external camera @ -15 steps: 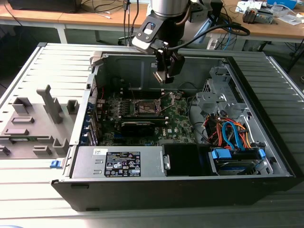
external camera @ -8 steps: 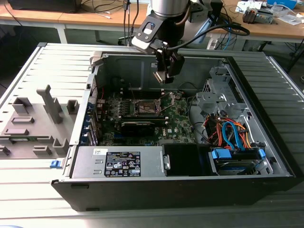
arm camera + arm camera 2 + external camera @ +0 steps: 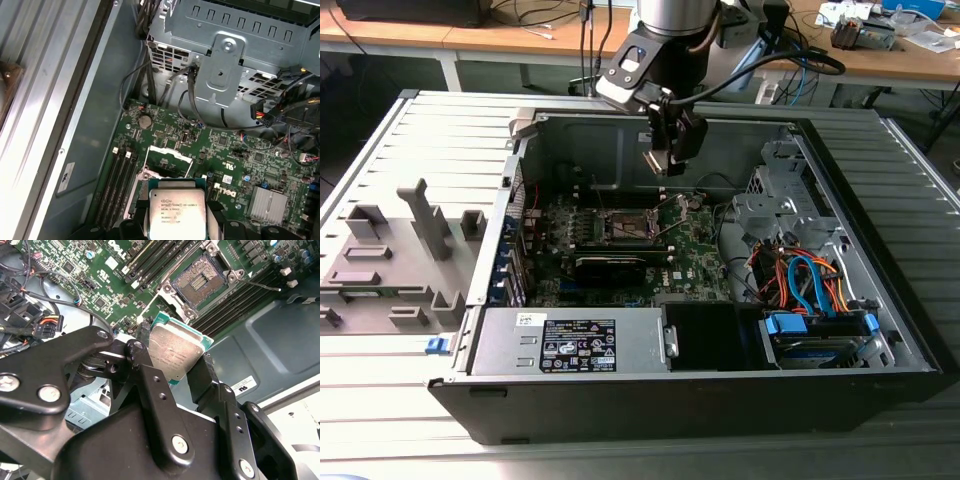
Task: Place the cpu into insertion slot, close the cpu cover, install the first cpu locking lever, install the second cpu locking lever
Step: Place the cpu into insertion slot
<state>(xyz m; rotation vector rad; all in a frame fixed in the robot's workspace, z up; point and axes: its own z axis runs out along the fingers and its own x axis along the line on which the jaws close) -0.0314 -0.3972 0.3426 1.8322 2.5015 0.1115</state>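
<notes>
I am on the first step, placing the cpu (image 3: pixel 175 212), and it has not yet reached its seat. My hand (image 3: pixel 665 155) is clenched on the chip. In both wrist views the black fingers (image 3: pixel 150 385) pinch it by two opposite edges, with its silver-grey top facing the cameras and a rim of green showing around the metal.

In the exterior view I hang inside the open computer case (image 3: pixel 620 140), which lies on the grey slatted counter (image 3: pixel 420 420). I am above the motherboard (image 3: pixel 695 250) and well apart from it. The insertion slot (image 3: pixel 200 282) lies below me and a little to the exterior view's left, so I am near it but not squarely over it.

The slot's dark, pin-filled centre is bare inside its silver rim. The bright frame standing at its edge looks to me like the cpu cover (image 3: pixel 168 153), swung up and clear, though I cannot be sure of its angle. Nothing of the closing or latching is done.

By my judgement, the placing calls for bringing the chip's edges square with the slot's rim and keeping it level. It should settle flat rather than corner-first — those pins look easy to bend, and a tilted or sliding touch could harm them. I cannot tell from here whether the chip's keyed corner matches the slot.
</notes>
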